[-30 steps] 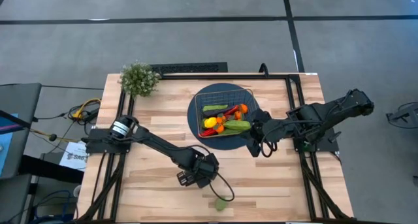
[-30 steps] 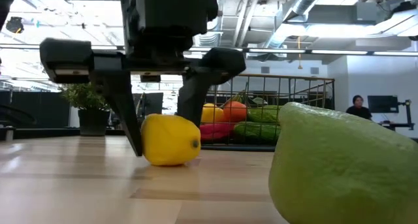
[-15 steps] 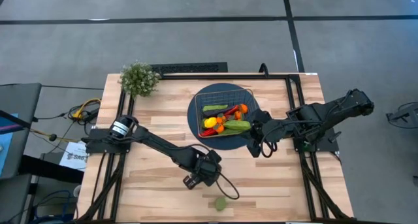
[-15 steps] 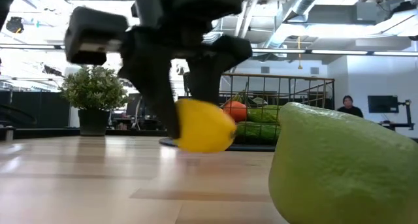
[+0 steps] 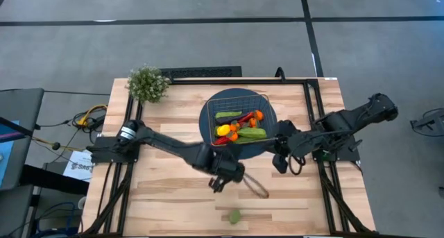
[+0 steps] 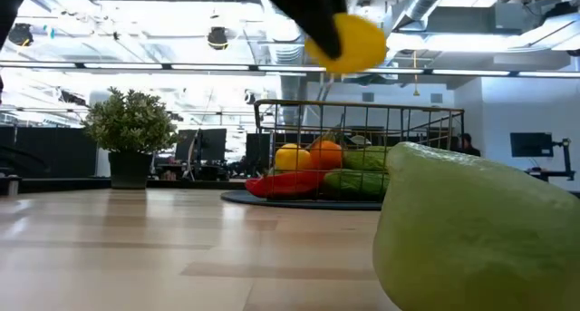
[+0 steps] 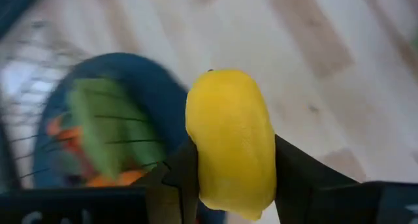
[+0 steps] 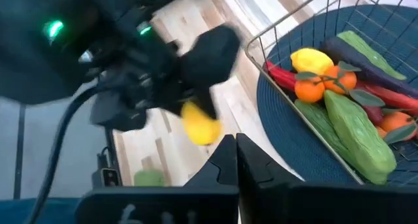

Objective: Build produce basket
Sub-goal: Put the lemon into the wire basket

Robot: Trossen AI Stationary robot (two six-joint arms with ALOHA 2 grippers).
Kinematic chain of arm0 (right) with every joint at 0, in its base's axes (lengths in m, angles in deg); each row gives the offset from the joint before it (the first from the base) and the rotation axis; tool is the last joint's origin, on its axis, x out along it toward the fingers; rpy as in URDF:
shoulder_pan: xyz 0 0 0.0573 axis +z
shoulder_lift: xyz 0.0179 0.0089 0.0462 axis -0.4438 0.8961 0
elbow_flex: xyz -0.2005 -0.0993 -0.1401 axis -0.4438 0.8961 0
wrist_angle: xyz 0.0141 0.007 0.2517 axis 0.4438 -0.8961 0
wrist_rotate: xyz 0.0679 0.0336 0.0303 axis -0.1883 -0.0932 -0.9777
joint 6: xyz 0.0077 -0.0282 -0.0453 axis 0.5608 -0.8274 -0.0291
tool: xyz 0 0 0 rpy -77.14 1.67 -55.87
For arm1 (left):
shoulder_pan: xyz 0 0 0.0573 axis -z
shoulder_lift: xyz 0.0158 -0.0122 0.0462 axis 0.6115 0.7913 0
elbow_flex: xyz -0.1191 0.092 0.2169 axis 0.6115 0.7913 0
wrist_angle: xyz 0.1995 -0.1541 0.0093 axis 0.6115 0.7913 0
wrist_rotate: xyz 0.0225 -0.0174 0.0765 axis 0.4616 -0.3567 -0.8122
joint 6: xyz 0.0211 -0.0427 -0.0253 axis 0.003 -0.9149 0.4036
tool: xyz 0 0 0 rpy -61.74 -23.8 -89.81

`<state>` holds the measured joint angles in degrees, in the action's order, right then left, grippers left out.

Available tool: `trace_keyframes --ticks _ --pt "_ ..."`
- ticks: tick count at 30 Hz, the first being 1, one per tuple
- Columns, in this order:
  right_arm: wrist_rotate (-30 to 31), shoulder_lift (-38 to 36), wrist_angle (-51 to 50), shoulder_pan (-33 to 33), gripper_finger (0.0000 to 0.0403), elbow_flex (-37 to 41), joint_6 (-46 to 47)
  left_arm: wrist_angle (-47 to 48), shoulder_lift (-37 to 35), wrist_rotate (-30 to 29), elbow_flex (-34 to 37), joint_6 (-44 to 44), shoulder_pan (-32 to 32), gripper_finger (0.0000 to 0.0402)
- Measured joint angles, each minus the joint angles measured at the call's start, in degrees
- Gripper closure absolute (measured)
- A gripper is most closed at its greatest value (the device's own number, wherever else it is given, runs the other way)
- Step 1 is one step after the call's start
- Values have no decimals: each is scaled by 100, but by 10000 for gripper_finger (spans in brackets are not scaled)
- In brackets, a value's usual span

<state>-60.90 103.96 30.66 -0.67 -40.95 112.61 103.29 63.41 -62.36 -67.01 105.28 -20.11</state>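
My left gripper (image 5: 222, 177) is shut on a yellow lemon (image 7: 230, 139) and hangs above the middle of the table, near side of the basket. The wire basket (image 5: 240, 117) stands on a round dark blue mat (image 5: 208, 130). It holds cucumbers (image 8: 356, 136), a lemon (image 8: 313, 59), small oranges (image 8: 308, 88), a red pepper and an eggplant. A green lime (image 5: 235, 216) lies on the wood near the table's front edge. My right gripper (image 8: 236, 160) is shut and holds nothing, in the air by the mat's right rim. My left gripper pinches the lemon's two long sides (image 7: 196, 160) between its two fingers (image 7: 295, 179). The fingers lie along the lemon's lower half, and its upper end sticks out past the fingertips. They slant down from the table's left. The lemon (image 6: 349, 41) is lifted well clear of the table.
A bushy green plant (image 5: 147, 82) stands at the far left corner. Black frame rails run along the table's left, right and far edges. Bare wood lies between the mat and the lime. A person (image 6: 464, 144) shows in the room behind.
My left gripper has shut on the lemon that lay on the table, lifted it high off the wood and carried it up and right toward the basket, rolling its wrist. My right gripper has drawn back a little toward the table's right edge.
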Motion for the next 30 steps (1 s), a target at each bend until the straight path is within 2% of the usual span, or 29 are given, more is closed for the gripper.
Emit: trace_keyframes --ticks 4,10,15,21,27,30 --pt "95 -2 -426 188 399 -537 -57 171 0 -254 -434 -138 -385 285" --pt "260 2 -344 553 400 -1351 -751 35 0 -355 -766 -200 -1269 285" --pt "532 4 -250 825 399 -1649 -1177 -228 6 10 -767 -575 -2058 285" --pt "640 12 -254 1028 400 -1667 -1212 -387 50 602 -756 -1065 -2798 285" --pt "652 56 -253 1079 400 -1665 -1202 -479 56 1168 -469 -1377 -3102 285" --pt "757 53 -256 1073 401 -1667 -1202 -550 50 1244 -105 -1376 -3073 285"
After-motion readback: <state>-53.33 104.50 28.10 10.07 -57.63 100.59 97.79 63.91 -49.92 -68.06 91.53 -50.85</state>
